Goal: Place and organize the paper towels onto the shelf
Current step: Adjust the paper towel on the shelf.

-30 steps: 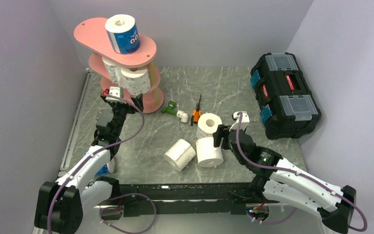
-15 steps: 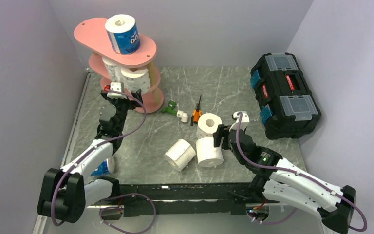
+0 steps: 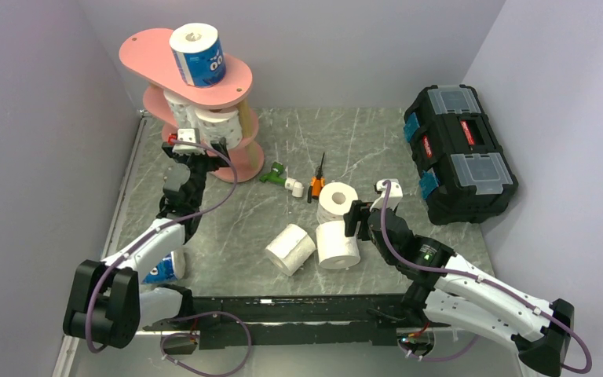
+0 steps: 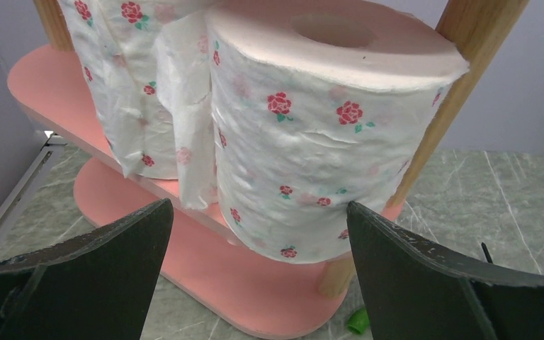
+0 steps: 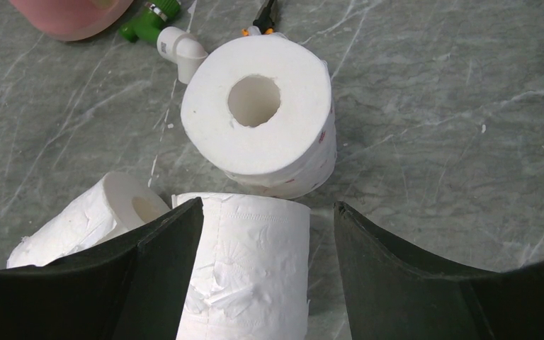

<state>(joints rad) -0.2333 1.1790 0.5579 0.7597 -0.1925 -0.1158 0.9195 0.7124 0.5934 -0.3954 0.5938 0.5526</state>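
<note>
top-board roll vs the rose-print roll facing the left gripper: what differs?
Top-board roll wears a blue wrapper with cartoon eyes; rose-print roll is bare paper. Top-board roll sits alone up top; rose-print roll shares the shelf's middle board with another roll. Both stand core-up.

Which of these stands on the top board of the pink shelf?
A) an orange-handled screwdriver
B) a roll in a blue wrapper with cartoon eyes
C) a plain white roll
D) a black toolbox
B: the top view shows a blue-wrapped roll standing alone, core upward, on the top board of the shelf.
</note>
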